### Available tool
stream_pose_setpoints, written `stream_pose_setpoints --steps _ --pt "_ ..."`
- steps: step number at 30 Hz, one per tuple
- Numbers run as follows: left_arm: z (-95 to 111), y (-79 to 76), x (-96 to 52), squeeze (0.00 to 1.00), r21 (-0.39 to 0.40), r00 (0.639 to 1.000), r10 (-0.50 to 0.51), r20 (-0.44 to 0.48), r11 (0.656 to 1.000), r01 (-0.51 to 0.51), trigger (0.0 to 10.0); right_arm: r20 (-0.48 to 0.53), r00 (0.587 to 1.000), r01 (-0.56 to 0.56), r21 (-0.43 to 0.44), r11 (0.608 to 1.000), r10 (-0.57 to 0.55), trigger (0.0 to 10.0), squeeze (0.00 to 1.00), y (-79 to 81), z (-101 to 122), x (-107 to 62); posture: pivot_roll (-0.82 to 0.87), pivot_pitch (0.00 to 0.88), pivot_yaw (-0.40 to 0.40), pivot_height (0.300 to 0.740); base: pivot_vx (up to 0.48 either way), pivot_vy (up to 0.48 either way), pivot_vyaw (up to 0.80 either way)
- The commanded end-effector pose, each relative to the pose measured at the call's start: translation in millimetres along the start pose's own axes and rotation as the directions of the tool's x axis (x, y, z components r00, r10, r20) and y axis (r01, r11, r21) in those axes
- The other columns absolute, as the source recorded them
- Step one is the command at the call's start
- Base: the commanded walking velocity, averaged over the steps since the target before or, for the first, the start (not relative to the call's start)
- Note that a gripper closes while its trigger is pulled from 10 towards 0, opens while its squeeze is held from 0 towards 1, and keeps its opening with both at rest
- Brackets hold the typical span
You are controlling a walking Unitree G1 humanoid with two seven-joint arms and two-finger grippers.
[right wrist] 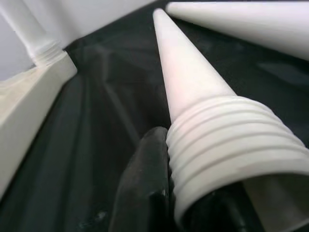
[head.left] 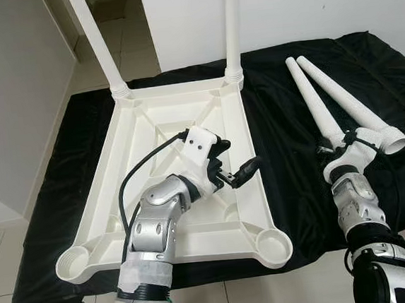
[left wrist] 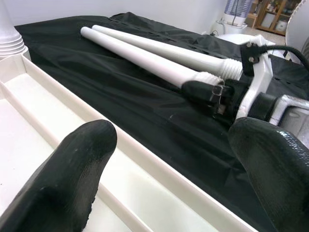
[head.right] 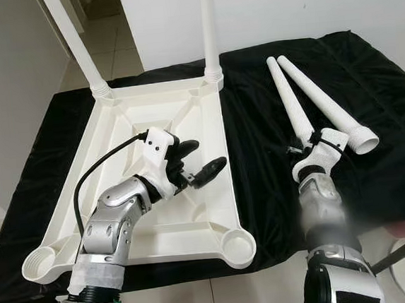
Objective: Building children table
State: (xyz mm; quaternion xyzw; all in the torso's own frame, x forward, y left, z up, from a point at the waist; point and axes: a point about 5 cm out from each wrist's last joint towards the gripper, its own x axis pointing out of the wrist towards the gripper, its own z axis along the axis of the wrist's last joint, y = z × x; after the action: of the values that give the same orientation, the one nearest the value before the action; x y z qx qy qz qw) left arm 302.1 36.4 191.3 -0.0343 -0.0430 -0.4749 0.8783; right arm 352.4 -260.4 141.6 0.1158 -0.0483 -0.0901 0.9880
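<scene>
Step in hand: fetching the third leg. The right claw (head.left: 327, 145) is clamped on the threaded end of the nearer loose leg (head.left: 311, 99), lying on the counter's (head.left: 284, 116) right half. The left claw (head.left: 233, 164), fingers apart, hovers over the inverted tabletop's (head.left: 144, 128) right rim. Next: lift the leg and thread it into the near-right socket (head.left: 273, 243). Two legs already stand at the far corners.

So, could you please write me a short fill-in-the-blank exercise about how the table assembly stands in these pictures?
1. The white tabletop lies upside down with ____ legs already screwed into its far corners.
2. Two loose legs lie on the ____ cloth.
3. The right gripper is closed on the ____ end of one loose leg.
4. The left gripper hovers open above the tabletop's ____ edge.

Missing words: two; black; threaded; right
</scene>
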Motion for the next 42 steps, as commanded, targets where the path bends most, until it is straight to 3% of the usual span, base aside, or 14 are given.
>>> stream_pose_setpoints --steps 1,16,17,18,21,26,27,29,30,34,36,38,40,42 --pt "2.2 9.4 4.0 0.00 -0.031 0.969 0.247 0.013 0.969 -0.246 10.0 -0.041 0.999 -0.015 -0.019 1.000 0.014 0.0 0.00 1.4 -7.8 -1.1 -0.05 0.060 0.111 0.740 0.000 0.000 0.00" --pt "5.1 9.4 10.0 0.00 -0.038 0.970 0.242 0.031 0.970 -0.241 10.0 0.085 0.986 -0.121 -0.217 0.969 0.143 0.0 0.00 17.2 12.0 1.8 -0.06 0.041 0.107 0.740 0.000 0.000 0.00" --pt "5.3 9.4 10.6 0.00 -0.039 0.970 0.241 0.033 0.970 -0.240 10.0 0.114 0.983 -0.116 -0.243 0.963 0.147 4.4 0.00 19.1 17.5 2.3 -0.07 0.037 0.107 0.740 0.000 0.000 0.00" --pt "5.4 9.3 11.2 0.00 -0.039 0.970 0.240 0.034 0.970 -0.239 10.0 0.157 0.976 -0.104 -0.263 0.959 0.150 10.0 0.00 20.8 25.2 2.6 -0.07 0.034 0.107 0.740 0.000 0.000 0.00" --pt "5.5 9.3 12.0 0.00 -0.039 0.970 0.240 0.035 0.970 -0.238 10.0 0.185 0.971 -0.097 -0.274 0.957 0.151 10.0 0.00 21.7 30.4 2.7 -0.07 0.032 0.105 0.740 0.000 0.000 0.00" --pt "6.5 8.6 14.4 0.00 -0.043 0.971 0.236 0.042 0.971 -0.234 10.0 0.331 0.939 0.023 -0.321 0.947 0.089 10.0 0.00 18.3 55.0 -0.8 -0.08 0.029 0.102 0.740 0.000 0.000 0.00" --pt "6.9 8.0 15.3 0.00 -0.045 0.971 0.235 0.046 0.972 -0.233 10.0 0.371 0.928 0.102 -0.331 0.938 0.030 10.0 0.00 10.6 59.8 -5.5 -0.08 0.025 0.097 0.740 0.000 0.000 0.00" --pt "6.9 8.0 15.3 0.00 -0.045 0.971 0.235 0.046 0.972 -0.233 10.0 0.371 0.928 0.102 -0.331 0.938 0.030 10.0 0.00 10.6 59.8 -5.5 -0.08 0.025 0.097 0.740 0.000 0.000 0.00" --pt "7.0 7.6 15.9 0.00 -0.046 0.971 0.234 0.049 0.972 -0.231 10.0 0.399 0.917 0.170 -0.342 0.924 -0.021 10.0 0.00 3.6 62.1 -10.3 -0.08 0.024 0.097 0.740 0.000 0.000 0.00" --pt "7.0 7.0 16.8 0.00 -0.049 0.971 0.233 0.051 0.972 -0.230 10.0 0.433 0.894 0.298 -0.376 0.878 -0.118 10.0 0.00 -12.8 60.6 -23.8 -0.08 0.027 0.096 0.740 0.000 0.000 0.00" --pt "7.0 7.0 16.8 0.00 -0.049 0.971 0.233 0.051 0.972 -0.230 10.0 0.433 0.894 0.298 -0.376 0.878 -0.118 10.0 0.00 -12.8 60.6 -23.8 -0.08 0.027 0.096 0.740 0.000 0.000 0.00" --pt "6.6 6.2 17.2 0.00 -0.052 0.972 0.230 0.052 0.973 -0.227 10.0 0.423 0.886 0.373 -0.408 0.833 -0.189 10.0 0.00 -29.0 50.9 -37.3 -0.09 0.028 0.095 0.740 0.000 0.000 0.00" --pt "6.6 6.2 17.2 0.00 -0.052 0.972 0.230 0.052 0.973 -0.227 10.0 0.423 0.886 0.373 -0.408 0.833 -0.189 10.0 0.00 -29.0 50.9 -37.3 -0.09 0.028 0.095 0.740 0.000 0.000 0.00" --pt "6.1 5.1 18.1 0.00 -0.055 0.973 0.224 0.052 0.974 -0.221 10.0 0.388 0.891 0.405 -0.443 0.800 -0.236 10.0 0.00 -43.0 36.9 -49.4 -0.10 0.033 0.098 0.740 0.000 0.000 0.00"
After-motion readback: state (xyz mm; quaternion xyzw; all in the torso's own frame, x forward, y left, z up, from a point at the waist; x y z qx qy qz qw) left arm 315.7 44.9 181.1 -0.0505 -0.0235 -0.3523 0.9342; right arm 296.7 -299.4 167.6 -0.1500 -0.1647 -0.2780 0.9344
